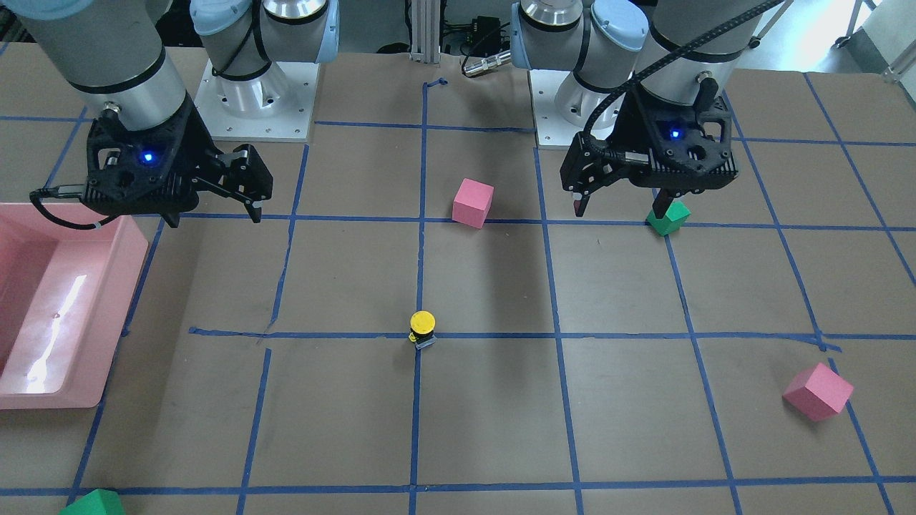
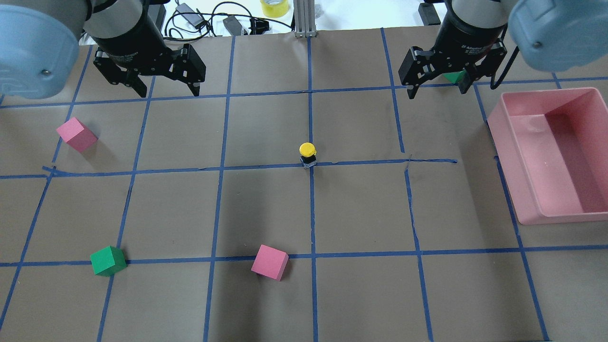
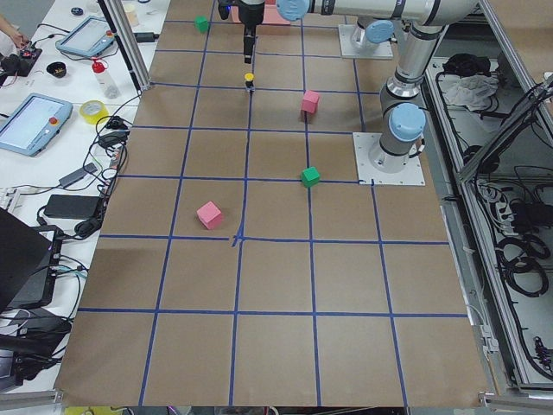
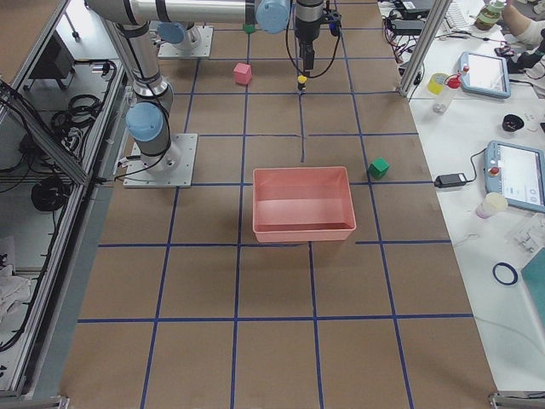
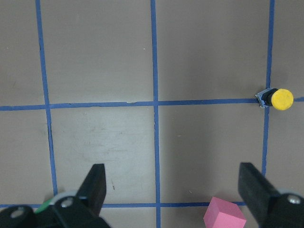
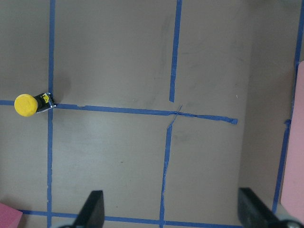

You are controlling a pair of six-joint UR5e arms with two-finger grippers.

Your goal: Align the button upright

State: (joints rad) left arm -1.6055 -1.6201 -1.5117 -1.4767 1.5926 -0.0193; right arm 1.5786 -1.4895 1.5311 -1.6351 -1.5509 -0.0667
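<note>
The button [image 2: 308, 154] stands upright at the table's centre, on a crossing of blue tape lines, yellow cap on top of its dark base; it also shows in the front view [image 1: 422, 329]. My left gripper [image 2: 168, 92] hangs open and empty above the table, far back and to the left of the button. My right gripper [image 2: 439, 92] is open and empty too, far back and to the right. The left wrist view has the button [image 5: 275, 99] at its right edge, well beyond the fingers [image 5: 95, 185]. In the right wrist view the button [image 6: 31, 104] sits at the left edge.
A pink bin [image 2: 506, 166] sits at the table's right side. Pink cubes [image 2: 76, 134] [image 2: 269, 261] and a green cube [image 2: 108, 260] lie on the left and near side. Another green cube [image 2: 453, 76] shows behind my right gripper.
</note>
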